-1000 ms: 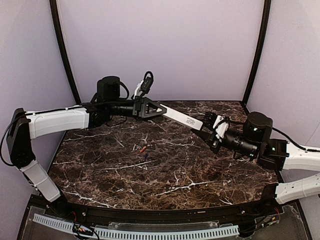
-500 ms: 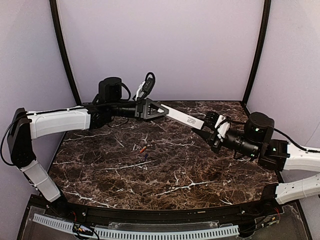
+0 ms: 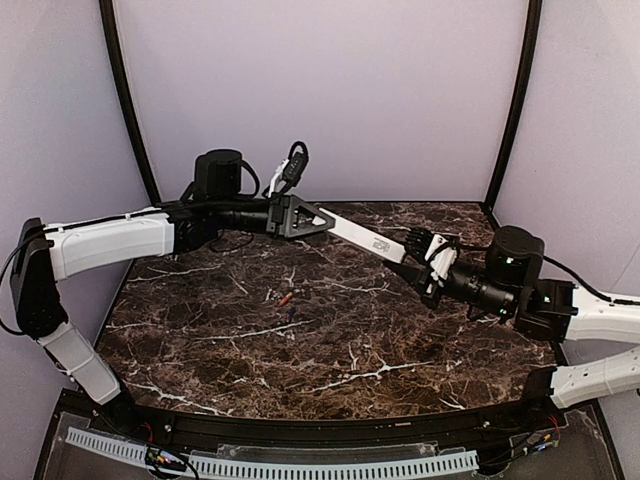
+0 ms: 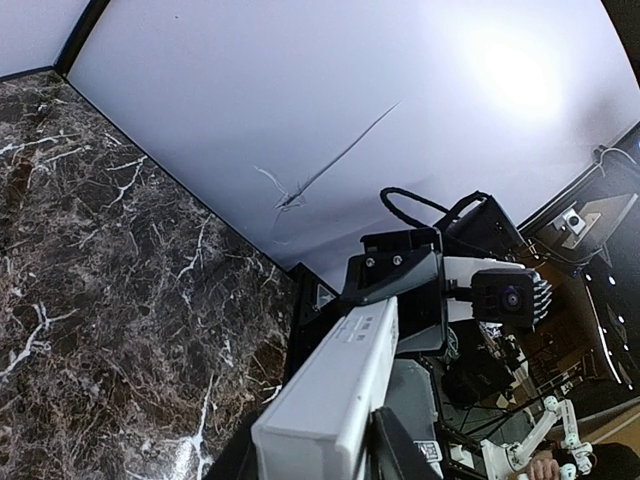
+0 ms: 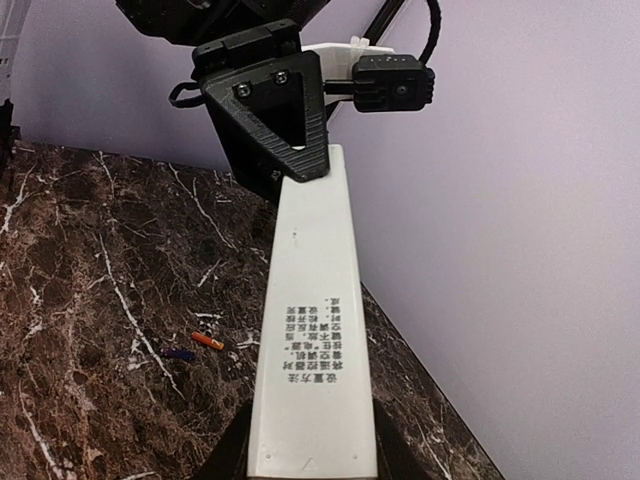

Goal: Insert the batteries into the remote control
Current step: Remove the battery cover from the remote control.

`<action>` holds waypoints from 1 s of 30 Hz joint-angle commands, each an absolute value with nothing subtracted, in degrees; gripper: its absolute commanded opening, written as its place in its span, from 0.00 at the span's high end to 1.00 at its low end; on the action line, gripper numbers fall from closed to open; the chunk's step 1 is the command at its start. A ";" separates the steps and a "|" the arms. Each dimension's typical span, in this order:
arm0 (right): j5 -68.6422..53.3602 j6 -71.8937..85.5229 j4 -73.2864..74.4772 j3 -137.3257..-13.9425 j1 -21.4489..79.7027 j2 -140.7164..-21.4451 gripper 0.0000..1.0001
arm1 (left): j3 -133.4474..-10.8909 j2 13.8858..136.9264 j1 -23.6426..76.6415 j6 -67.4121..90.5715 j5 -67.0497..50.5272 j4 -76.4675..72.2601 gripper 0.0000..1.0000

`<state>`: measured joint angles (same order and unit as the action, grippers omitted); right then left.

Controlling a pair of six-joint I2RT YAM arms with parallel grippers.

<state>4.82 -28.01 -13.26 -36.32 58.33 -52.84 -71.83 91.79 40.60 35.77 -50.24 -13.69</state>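
The white remote control hangs in the air over the back of the table, held at both ends. My left gripper is shut on its far end and my right gripper is shut on its near end. In the right wrist view the remote's plain back with printed text faces the camera, my fingers flank it, and the left gripper clamps the other end. The left wrist view shows the remote from its far end. The red-orange battery and the dark blue battery lie on the table, also in the right wrist view.
The dark marble table has lilac walls behind and at both sides, with black corner posts. A white slotted rail runs along the near edge. The two batteries lie left of centre, under and in front of the remote.
The left gripper and the remote have stayed almost still, and so has the right gripper. Both stay clamped on the remote. The batteries have not moved.
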 commanded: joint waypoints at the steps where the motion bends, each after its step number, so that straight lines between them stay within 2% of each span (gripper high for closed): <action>1: 2.62 -26.38 -19.93 -36.05 58.60 -50.74 1.00 | -69.63 92.07 39.76 37.54 -50.53 -18.18 0.77; 4: 3.06 -26.37 -19.61 -36.20 58.58 -50.90 1.00 | -69.74 91.47 39.73 37.06 -49.66 -17.33 0.60; 8: 3.13 -26.37 -19.68 -36.30 58.54 -51.17 1.00 | -70.27 90.42 39.73 34.18 -47.42 -13.94 0.51; 23: 5.15 -24.36 -14.42 -39.57 58.58 -54.41 1.00 | -72.23 87.55 39.73 27.37 -39.90 -4.70 0.42; 30: 6.01 -24.58 -14.13 -39.66 58.55 -54.75 1.00 | -72.25 86.84 39.73 26.52 -38.88 -3.52 0.41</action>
